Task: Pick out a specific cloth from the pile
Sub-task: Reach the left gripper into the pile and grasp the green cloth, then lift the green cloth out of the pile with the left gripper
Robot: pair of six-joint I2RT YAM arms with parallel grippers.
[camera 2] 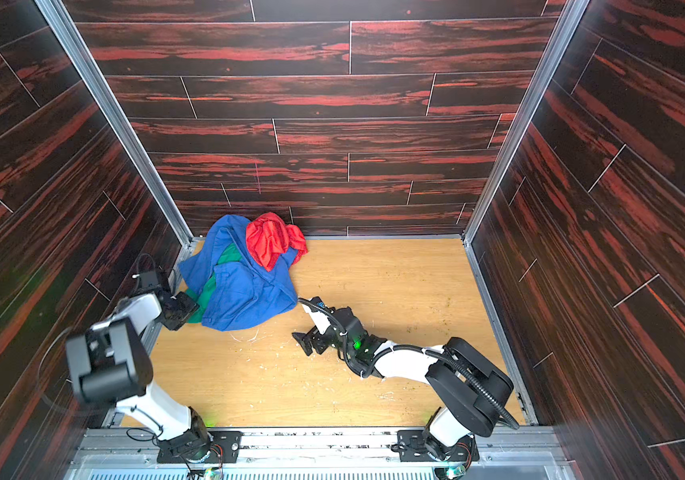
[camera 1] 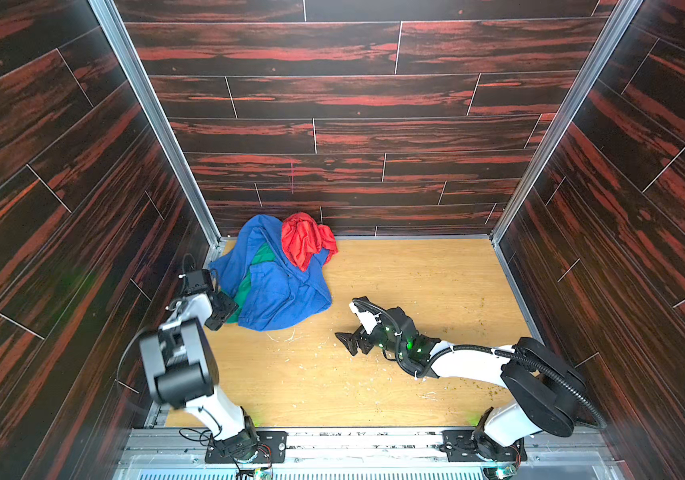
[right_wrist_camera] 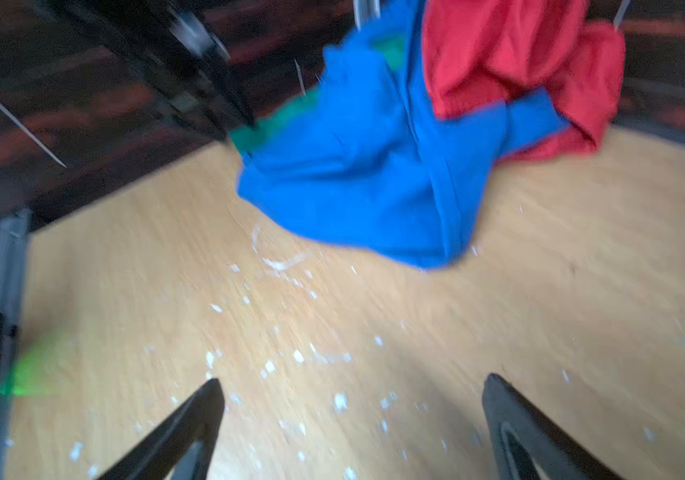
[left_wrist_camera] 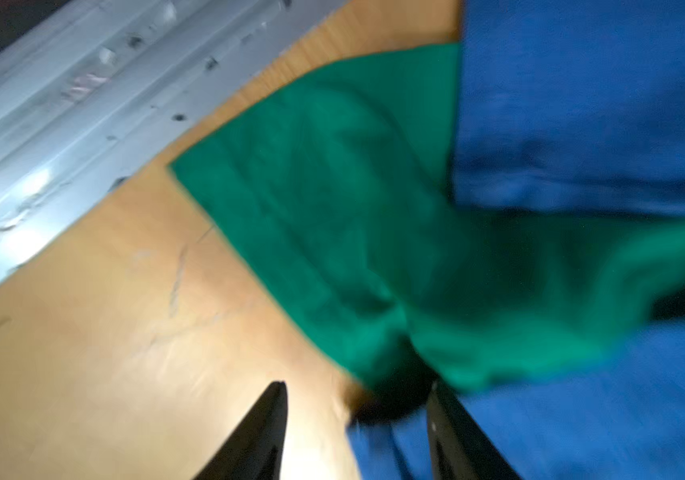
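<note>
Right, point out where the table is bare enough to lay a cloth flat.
Bare: the light wooden tabletop from the open right gripper back to the dark wall and right metal rail; also the front middle strip. Crowded: back-left corner, where the royal-blue fabric cloth, red cloth and green cloth heap.

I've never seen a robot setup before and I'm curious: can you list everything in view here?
Blue cloth: one, royal blue, large, heaped at the table's far-left corner.
Red cloth: one, bright red, on the blue cloth's back part.
Green cloth: one, emerald, mostly under the blue cloth, showing at its left edge.
Table: one, light wood.
Scraps: many, white, scattered on the table.
Walls: three, dark red-streaked wood pattern, around the table.
Left gripper: one, black, jaws apart at the green cloth's edge.
Right gripper: one, black, open, over bare table.
</note>
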